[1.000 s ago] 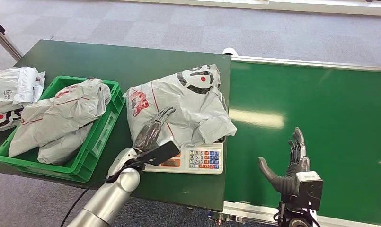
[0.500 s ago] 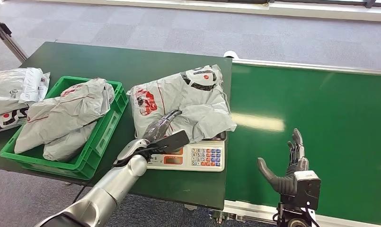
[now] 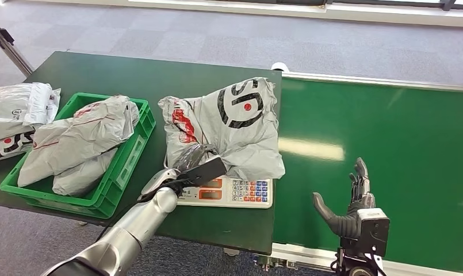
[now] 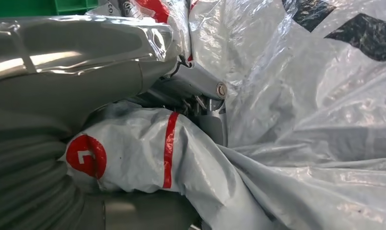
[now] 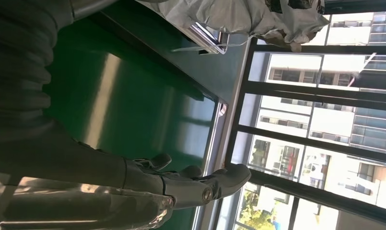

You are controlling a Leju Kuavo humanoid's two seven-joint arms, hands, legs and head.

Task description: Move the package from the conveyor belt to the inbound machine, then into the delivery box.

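Left hand (image 3: 190,156) gripping one package (image 3: 229,127); three others nearby.

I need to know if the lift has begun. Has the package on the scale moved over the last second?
It has shifted, but the lift has not begun. The package, gripped by the left hand, has bunched up and still rests on the scale, which stays put.

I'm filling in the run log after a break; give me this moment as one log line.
stage: package on scale | left hand: grips grey package over scale | right hand: open above conveyor belt | green crate: holds packages
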